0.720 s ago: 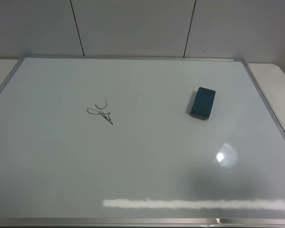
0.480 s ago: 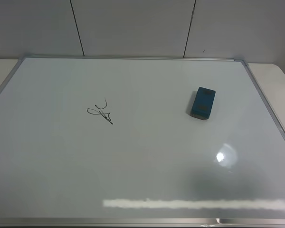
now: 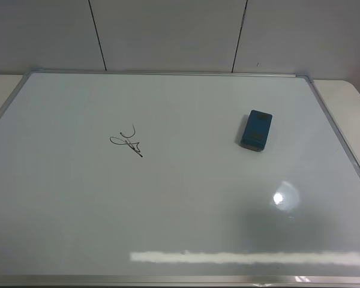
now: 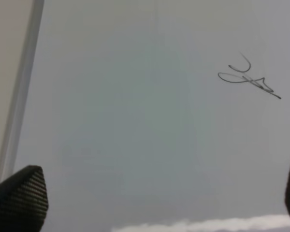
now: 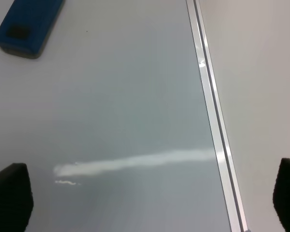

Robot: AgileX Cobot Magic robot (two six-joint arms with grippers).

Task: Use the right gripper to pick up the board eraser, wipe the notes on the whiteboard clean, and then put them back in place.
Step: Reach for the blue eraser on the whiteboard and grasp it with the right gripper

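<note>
The teal-blue board eraser (image 3: 254, 129) lies flat on the right half of the whiteboard (image 3: 180, 204). The notes (image 3: 127, 141), a thin black scribble, sit on the board's left half, well apart from the eraser. Neither arm shows in the exterior high view. In the right wrist view the eraser (image 5: 28, 25) is far from my right gripper (image 5: 145, 203), whose fingertips (image 5: 9, 200) stand wide apart with nothing between them, over the board near its silver frame (image 5: 212, 125). My left gripper (image 4: 154, 198) is open too, hovering over bare board, with the notes (image 4: 247, 77) some way off.
A silver frame (image 3: 342, 138) runs around the board. Beyond it lies pale table surface (image 3: 351, 96) on the right and a grey panelled wall (image 3: 168, 36) at the back. A bright lamp reflection (image 3: 280, 197) and a glare streak mark the board's near part.
</note>
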